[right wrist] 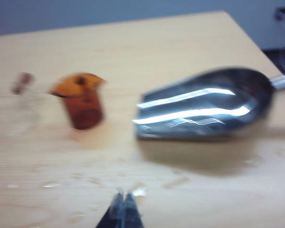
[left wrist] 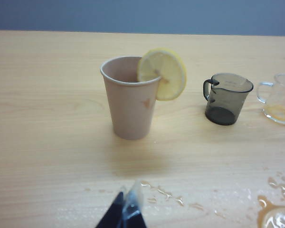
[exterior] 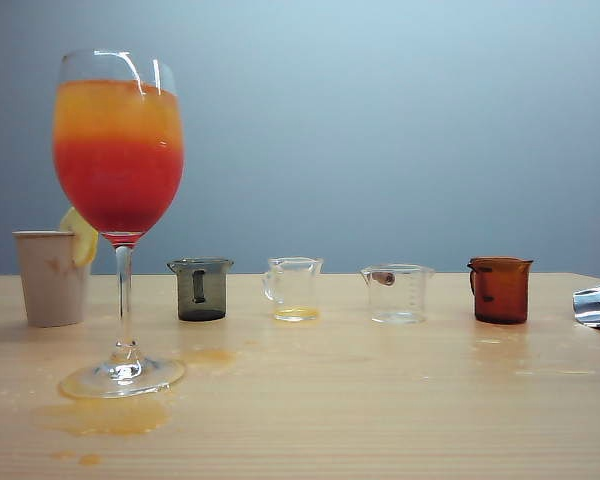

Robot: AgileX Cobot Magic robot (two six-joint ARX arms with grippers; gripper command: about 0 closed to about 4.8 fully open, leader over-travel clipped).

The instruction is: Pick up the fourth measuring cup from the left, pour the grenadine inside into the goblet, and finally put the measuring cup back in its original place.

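Note:
The fourth measuring cup (exterior: 500, 289), amber with a side handle, stands upright at the right end of the row on the table; the right wrist view shows the same cup (right wrist: 80, 99) blurred, standing apart from my right gripper (right wrist: 123, 195), which is shut and holds nothing. The goblet (exterior: 119, 200) stands at the left, filled with red grenadine (exterior: 118, 185) under an orange layer. My left gripper (left wrist: 126, 195) is shut with nothing in it, above the table short of a paper cup. Neither gripper shows in the exterior view.
A beige paper cup (exterior: 51, 276) with a lemon slice (left wrist: 162, 73) stands behind the goblet. A smoky grey cup (exterior: 201, 289) and two clear cups (exterior: 294, 288) (exterior: 396, 293) fill the row. A metal scoop (right wrist: 204, 104) lies at the right edge. Orange puddles (exterior: 105, 415) wet the wood.

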